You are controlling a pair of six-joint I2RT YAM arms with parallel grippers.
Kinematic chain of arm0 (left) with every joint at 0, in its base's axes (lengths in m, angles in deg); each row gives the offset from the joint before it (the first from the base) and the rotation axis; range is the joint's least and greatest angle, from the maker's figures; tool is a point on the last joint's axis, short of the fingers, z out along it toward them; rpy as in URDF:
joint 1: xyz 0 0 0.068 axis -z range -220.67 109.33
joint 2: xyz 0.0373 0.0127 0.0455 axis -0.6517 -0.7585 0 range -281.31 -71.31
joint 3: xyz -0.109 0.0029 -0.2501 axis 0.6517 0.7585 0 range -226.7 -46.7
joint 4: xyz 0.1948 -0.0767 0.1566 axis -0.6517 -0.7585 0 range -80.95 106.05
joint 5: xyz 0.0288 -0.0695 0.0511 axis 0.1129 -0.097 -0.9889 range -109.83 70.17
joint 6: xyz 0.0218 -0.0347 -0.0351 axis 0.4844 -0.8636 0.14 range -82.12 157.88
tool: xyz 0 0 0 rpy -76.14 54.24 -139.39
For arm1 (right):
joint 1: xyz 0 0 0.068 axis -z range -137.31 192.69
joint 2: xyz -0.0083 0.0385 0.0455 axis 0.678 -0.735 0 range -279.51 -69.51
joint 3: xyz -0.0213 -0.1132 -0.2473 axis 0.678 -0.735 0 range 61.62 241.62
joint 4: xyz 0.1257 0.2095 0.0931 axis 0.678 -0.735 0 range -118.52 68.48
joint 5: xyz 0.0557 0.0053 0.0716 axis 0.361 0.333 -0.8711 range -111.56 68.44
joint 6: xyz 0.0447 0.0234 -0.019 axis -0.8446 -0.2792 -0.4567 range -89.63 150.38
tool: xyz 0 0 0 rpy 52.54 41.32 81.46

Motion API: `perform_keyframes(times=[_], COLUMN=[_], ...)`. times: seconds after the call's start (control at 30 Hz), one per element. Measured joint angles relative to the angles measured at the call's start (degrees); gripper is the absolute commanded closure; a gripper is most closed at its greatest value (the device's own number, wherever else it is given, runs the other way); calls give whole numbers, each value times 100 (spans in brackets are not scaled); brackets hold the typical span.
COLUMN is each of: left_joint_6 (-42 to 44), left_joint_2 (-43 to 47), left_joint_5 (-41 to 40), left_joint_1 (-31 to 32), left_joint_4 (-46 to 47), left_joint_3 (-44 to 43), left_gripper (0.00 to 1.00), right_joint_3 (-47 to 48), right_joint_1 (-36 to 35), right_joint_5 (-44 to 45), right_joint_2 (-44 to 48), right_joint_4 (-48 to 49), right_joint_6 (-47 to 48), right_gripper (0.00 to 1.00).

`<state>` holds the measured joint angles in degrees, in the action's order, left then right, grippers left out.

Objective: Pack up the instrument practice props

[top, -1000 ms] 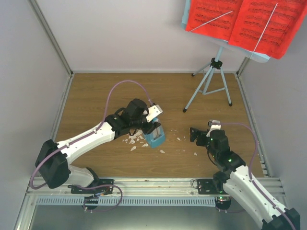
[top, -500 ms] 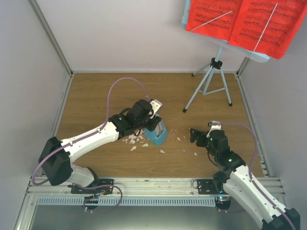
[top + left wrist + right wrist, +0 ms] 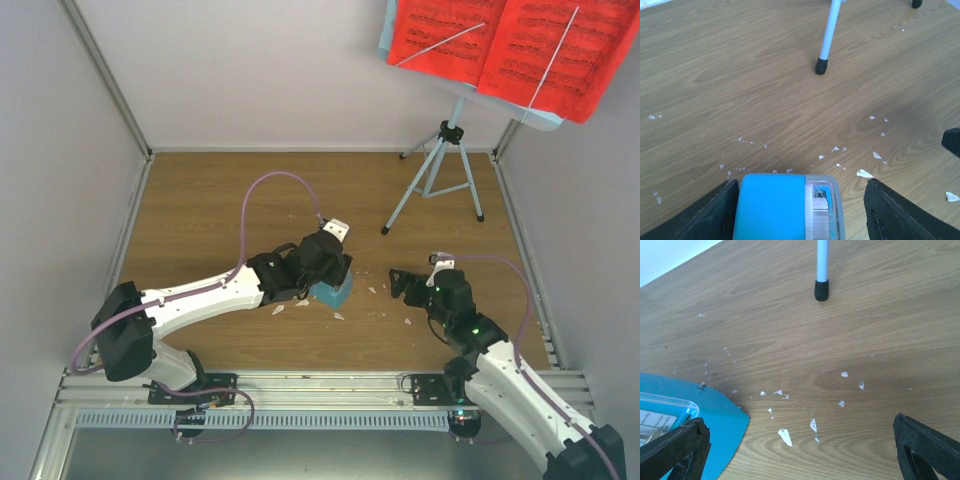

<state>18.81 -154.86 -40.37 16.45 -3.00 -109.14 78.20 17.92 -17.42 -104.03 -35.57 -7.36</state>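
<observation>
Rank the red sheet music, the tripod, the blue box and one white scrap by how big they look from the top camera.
1. red sheet music, though it is raised toward the camera, which likely enlarges it
2. tripod
3. blue box, partly hidden
4. white scrap, a mere speck

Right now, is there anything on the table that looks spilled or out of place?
Yes. Small white scraps lie scattered over the wooden table around the blue box, like crumbled litter.
</observation>
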Motion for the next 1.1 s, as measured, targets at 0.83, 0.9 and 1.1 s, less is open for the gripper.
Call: perform_keyframes(times=[0.83,0.9,1.1], left_joint_6=[1397,1532,1926], left_joint_2=[1687,1989,2428], left_joint_5=[2006,1996,1888], left_joint_1=[-1200,-1300,-1707], left_joint_4=[597,811,1377], left_joint_3=[254,424,927], left_gripper=[2,2,2], right_joint_3=[7,98,273], right_joint_1=[-3355,-3407,-3410], right_joint_5=[828,942,1222], right_joint_2=[-2857,-3156,-3689], right_joint_4=[2024,2188,2481], right_joint_6=[184,153,-33], right_gripper=[0,0,0])
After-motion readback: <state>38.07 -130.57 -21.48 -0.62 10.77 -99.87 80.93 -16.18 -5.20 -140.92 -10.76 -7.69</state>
